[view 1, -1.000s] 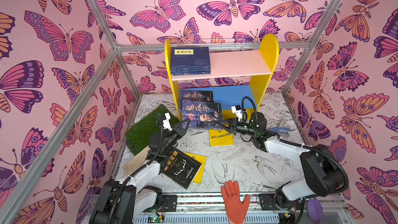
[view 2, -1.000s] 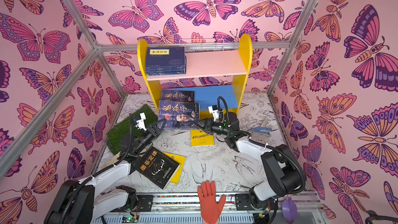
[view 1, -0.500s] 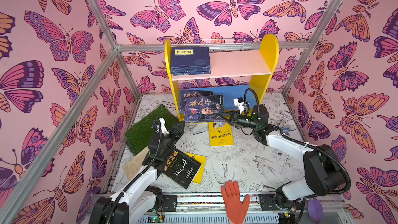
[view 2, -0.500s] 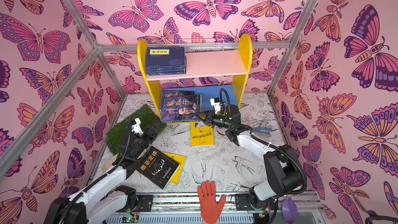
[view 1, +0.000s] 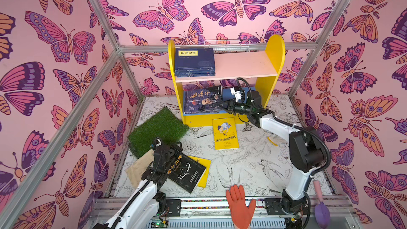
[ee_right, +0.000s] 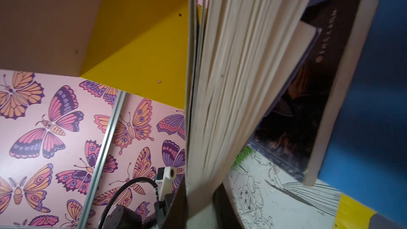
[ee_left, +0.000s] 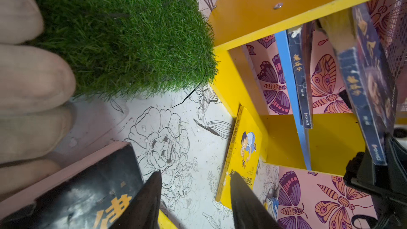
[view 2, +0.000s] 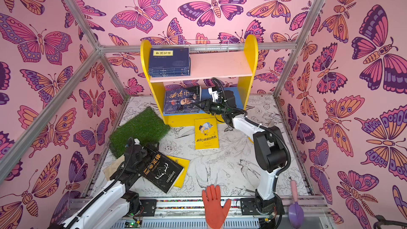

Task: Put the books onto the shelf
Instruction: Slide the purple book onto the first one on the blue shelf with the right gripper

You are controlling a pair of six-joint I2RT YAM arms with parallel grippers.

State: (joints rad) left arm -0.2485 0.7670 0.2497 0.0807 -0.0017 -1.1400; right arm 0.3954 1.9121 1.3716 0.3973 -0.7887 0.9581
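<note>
The shelf (view 1: 274,49) has yellow side panels, a pale pink upper board and a blue lower board. The navy stack (view 1: 193,61) carries a yellow title label. The portrait-cover book (view 1: 201,101) is dark, with pale lettering. The yellow book (view 1: 225,137) shows a cartoon boy in blue. The black book (view 1: 187,172) bears white antlers and orange characters. The grass mat (view 1: 157,128) is green. The walls (view 1: 55,40) are pink with purple-and-orange butterflies. The floor (view 1: 253,166) is white with black line-drawn flowers and birds. The glove (view 1: 240,205) is orange.
</note>
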